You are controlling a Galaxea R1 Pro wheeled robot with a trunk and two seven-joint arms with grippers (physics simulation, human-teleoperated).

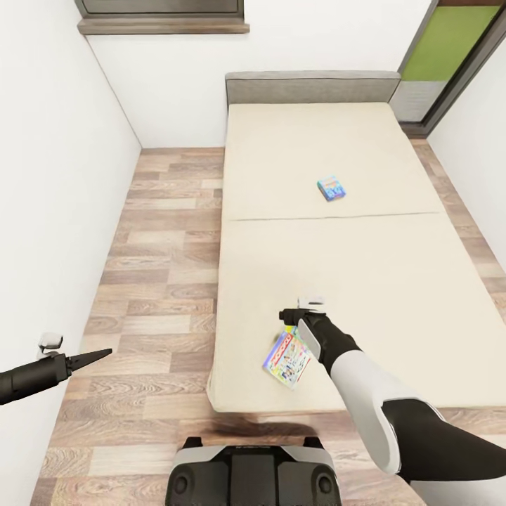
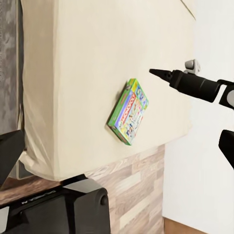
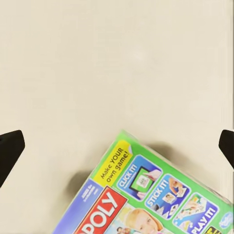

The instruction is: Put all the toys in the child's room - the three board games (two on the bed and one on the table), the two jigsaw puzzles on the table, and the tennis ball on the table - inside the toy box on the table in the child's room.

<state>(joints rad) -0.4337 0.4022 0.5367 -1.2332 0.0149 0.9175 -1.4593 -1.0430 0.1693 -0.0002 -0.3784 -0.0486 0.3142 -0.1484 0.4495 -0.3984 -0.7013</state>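
On the beige bed (image 1: 393,281) lie two board games. The larger one, with green edges (image 1: 287,360) (image 2: 129,112) (image 3: 146,195), rests near the bed's front edge. The small blue one (image 1: 331,188) sits farther back, mid-mattress. My right gripper (image 1: 295,325) (image 2: 152,72) hovers open just over the larger game's far end. Its dark fingers (image 3: 9,151) stand wide apart on either side of the box corner, holding nothing. My left gripper (image 1: 105,351) hangs open and empty over the floor to the bed's left, with its fingers (image 2: 9,156) at the wrist view's edges. The table, toy box, jigsaw puzzles and tennis ball are out of view.
A strip of wood-plank floor (image 1: 161,281) runs between the left white wall (image 1: 56,176) and the bed. The grey headboard (image 1: 313,88) meets the back wall under a window sill (image 1: 161,27). My base (image 1: 253,471) stands at the bed's foot.
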